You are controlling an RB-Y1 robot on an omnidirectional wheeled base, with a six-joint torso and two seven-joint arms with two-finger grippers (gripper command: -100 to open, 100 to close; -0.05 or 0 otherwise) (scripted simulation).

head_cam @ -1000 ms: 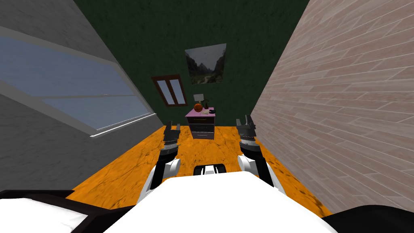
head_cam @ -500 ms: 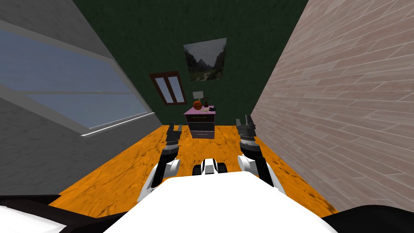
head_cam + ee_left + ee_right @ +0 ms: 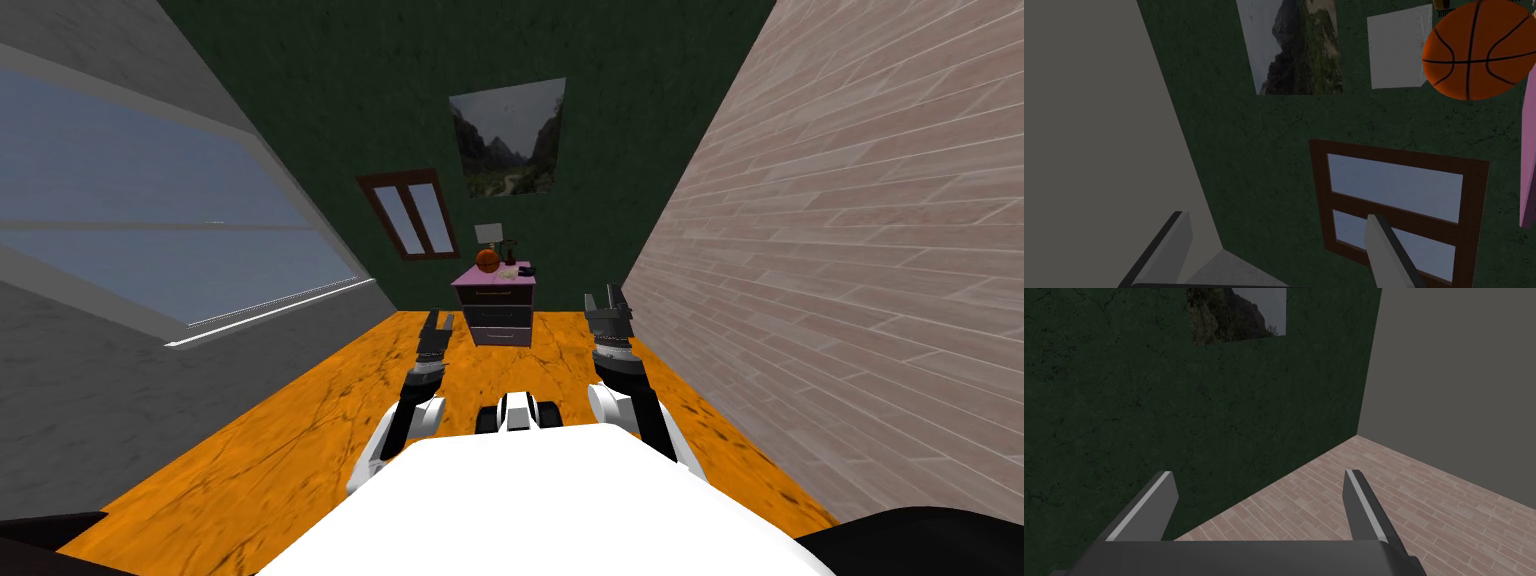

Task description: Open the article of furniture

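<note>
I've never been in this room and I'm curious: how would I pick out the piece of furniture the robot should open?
Look to the dark green wall at the far end, under the mountain picture. There, on the orange floor, stands a small chest of drawers. Its pink top, dark drawer fronts and the basketball resting on it set it apart.

Pink-topped nightstand (image 3: 499, 313), dark drawers shut, against wall

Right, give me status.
Left gripper open, right gripper open, both empty. Nightstand ahead, shut, beyond reach. Nothing seen between.
</note>
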